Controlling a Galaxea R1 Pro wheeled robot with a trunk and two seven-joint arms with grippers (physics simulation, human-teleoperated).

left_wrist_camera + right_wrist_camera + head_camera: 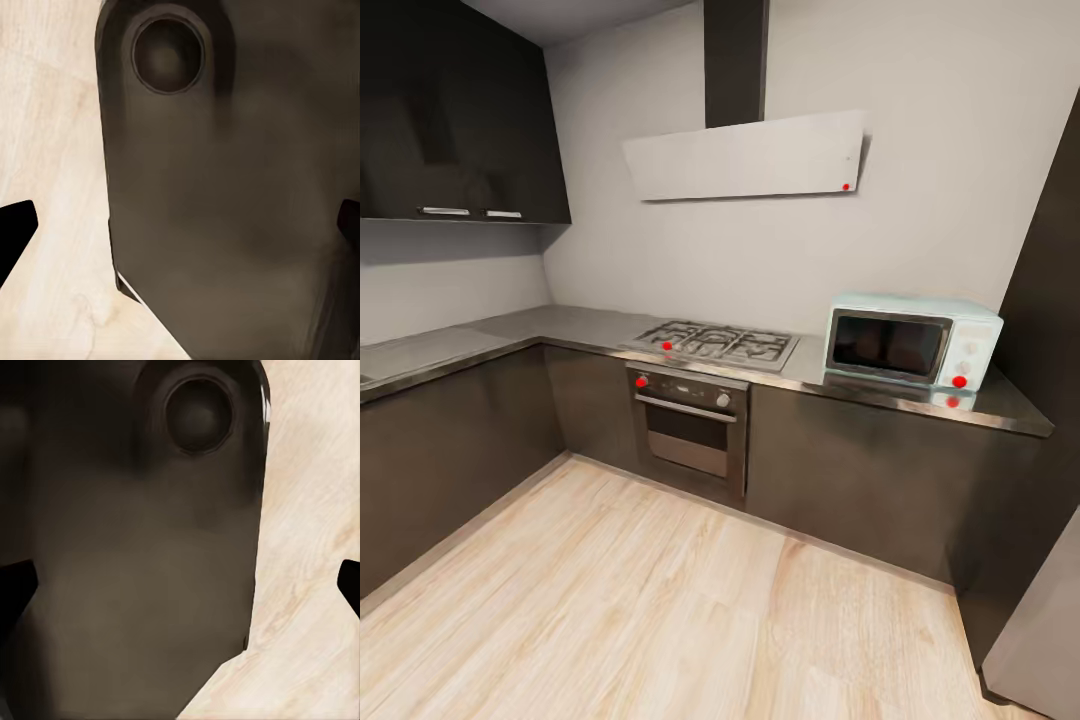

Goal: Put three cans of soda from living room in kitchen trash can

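**In the kitchen with empty grippers, bin not in sight**

The head camera looks over the kitchen: a steel worktop (560,325) runs along the far wall and bends toward the near left, with a gas hob (718,344) set into it, a built-in oven (688,428) beneath and a pale blue microwave (912,340) to the right. A white slanted hood (745,155) hangs above the hob. The wooden floor (640,600) in front lies bare; from here I can see neither the trash can nor any soda can.

Both wrist cameras point down past the robot's own dark body at the floor, which suggests arms tucked for driving. The left gripper (180,225) and right gripper (180,585) each show fingertips at opposite picture edges, spread wide, holding nothing
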